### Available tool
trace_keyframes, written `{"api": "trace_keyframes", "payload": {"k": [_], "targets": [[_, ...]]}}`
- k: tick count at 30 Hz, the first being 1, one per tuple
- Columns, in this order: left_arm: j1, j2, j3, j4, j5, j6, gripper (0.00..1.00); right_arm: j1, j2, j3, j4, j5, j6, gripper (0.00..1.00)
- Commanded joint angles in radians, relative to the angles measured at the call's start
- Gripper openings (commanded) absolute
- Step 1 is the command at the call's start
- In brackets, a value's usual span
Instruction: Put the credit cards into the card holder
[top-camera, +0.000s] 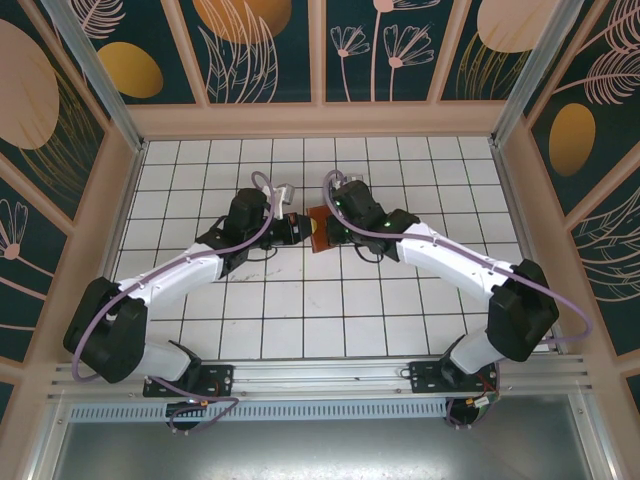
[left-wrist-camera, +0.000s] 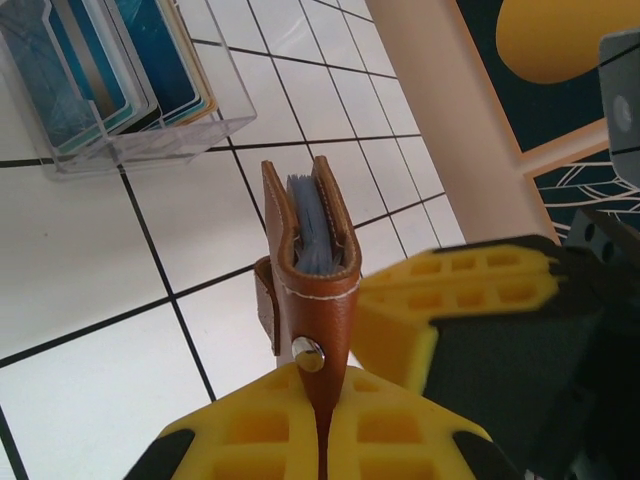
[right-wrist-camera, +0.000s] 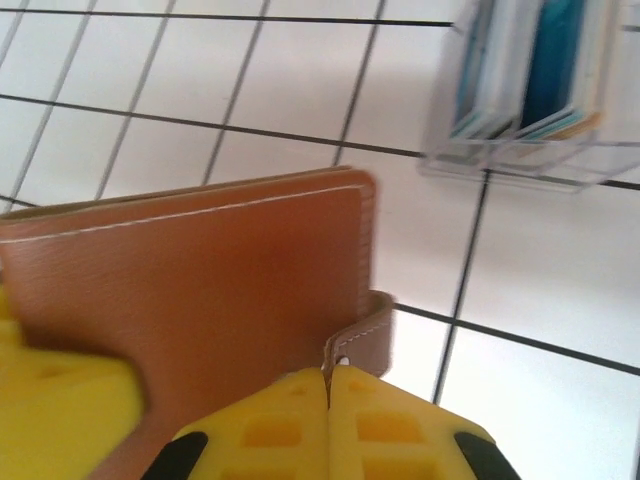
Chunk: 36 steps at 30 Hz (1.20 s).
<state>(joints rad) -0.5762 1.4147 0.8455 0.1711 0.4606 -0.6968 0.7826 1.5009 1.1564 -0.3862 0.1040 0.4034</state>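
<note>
The reddish-brown card holder (top-camera: 318, 232) hangs above the tiles between both arms. In the left wrist view it stands edge-on (left-wrist-camera: 318, 290), with clear plastic sleeves (left-wrist-camera: 306, 222) tucked between its leaves. My left gripper (left-wrist-camera: 325, 385) is shut on its lower edge, just below the metal snap (left-wrist-camera: 307, 351). In the right wrist view the card holder's flat side (right-wrist-camera: 200, 290) faces me. My right gripper (right-wrist-camera: 328, 378) is shut on its small strap tab (right-wrist-camera: 364, 342). Credit cards (left-wrist-camera: 95, 60) stand in a clear box.
The clear plastic box (left-wrist-camera: 150, 140) sits on the white tiles just beyond the card holder, seen too at the upper right of the right wrist view (right-wrist-camera: 530, 150). My right gripper's yellow fingers (left-wrist-camera: 470, 290) crowd the left wrist view. Wooden walls (top-camera: 320, 120) ring the floor.
</note>
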Motion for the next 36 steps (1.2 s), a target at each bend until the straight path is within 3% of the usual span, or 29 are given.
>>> {"api": "trace_keyframes", "payload": {"k": [1,10,14,21,30,36], "targets": [[-0.006,-0.023,0.022,-0.019,-0.008,0.017,0.00,-0.009,-0.041,-0.017,-0.033,0.063,-0.010,0.00],[-0.006,0.025,-0.026,-0.025,-0.012,0.072,0.01,-0.023,-0.198,-0.133,0.088,-0.250,-0.098,0.00],[-0.003,0.118,-0.017,-0.038,0.027,0.109,0.08,-0.023,-0.233,-0.186,0.101,-0.319,-0.082,0.00],[0.008,0.267,-0.013,0.060,0.151,0.056,0.20,-0.022,-0.244,-0.302,0.225,-0.492,-0.028,0.00],[0.021,0.289,-0.075,0.154,0.211,0.019,0.33,-0.023,-0.237,-0.276,0.210,-0.474,-0.028,0.00],[0.037,0.286,-0.115,0.230,0.258,-0.035,0.37,-0.039,-0.197,-0.248,0.165,-0.435,-0.026,0.00]]}}
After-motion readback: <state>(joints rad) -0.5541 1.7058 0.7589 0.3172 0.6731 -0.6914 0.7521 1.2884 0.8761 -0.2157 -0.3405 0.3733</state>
